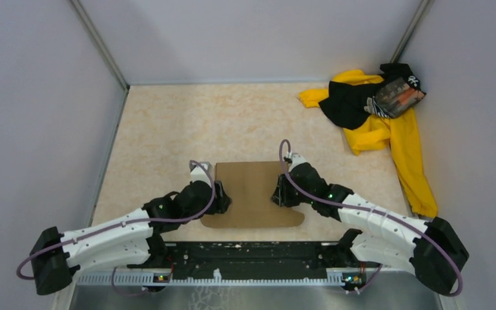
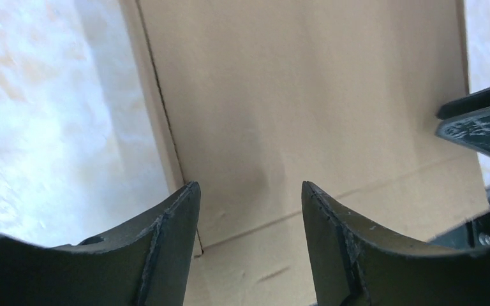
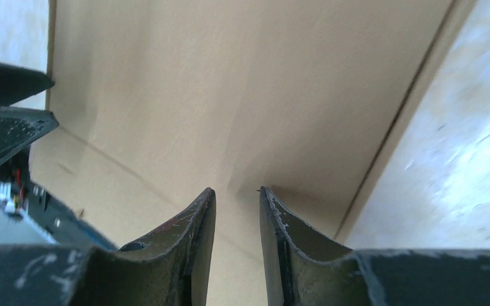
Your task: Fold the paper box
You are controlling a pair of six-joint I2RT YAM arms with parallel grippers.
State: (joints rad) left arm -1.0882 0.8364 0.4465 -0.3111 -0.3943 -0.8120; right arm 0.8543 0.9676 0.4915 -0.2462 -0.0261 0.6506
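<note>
The plain brown cardboard box (image 1: 252,190) stands mostly folded near the front of the beige worktop (image 1: 187,123). The left hand (image 2: 250,186) is spread wide over it. The right hand (image 3: 236,189) is narrowly parted, pinching nothing.

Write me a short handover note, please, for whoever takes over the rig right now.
Left gripper: open, jaws wide, above the paper box near its left edge, holding nothing.
Right gripper: jaws only narrowly apart, tips at the box near its right edge; no grip visible.
Box: stands mostly folded on the table, between the two arms.
Done: the side walls are up and the lid is folded over.
Left: tucking in the lid's front flap.
</note>
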